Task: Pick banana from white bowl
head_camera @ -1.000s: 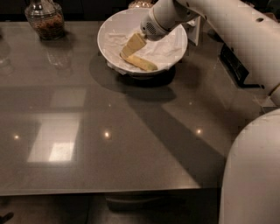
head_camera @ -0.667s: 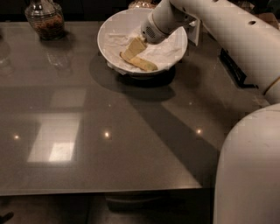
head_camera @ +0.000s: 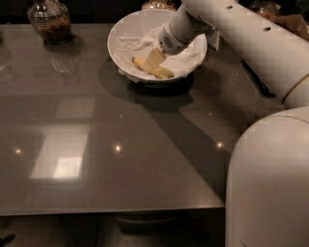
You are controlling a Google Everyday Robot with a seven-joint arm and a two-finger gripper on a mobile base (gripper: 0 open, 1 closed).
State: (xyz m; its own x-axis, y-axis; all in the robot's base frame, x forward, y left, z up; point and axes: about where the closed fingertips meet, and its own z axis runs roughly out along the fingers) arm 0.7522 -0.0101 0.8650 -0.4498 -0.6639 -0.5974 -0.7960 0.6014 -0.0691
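The white bowl (head_camera: 120,34) stands at the back of the dark table, lined with crumpled white paper. The banana (head_camera: 164,73), slim and yellow, lies in the bowl's front part, running from left to lower right. My gripper (head_camera: 154,59) reaches down into the bowl from the right on the white arm (head_camera: 231,29). It sits right on the banana's middle and hides that part; both ends of the banana stick out from under it.
A glass jar (head_camera: 49,19) with brown contents stands at the back left. More jars show partly behind the bowl (head_camera: 157,5). The robot's white body (head_camera: 270,183) fills the lower right. The table's front edge (head_camera: 111,210) runs along the bottom.
My gripper has moved down and a little right inside the bowl, from above the banana onto its middle. The bowl and banana have not moved.
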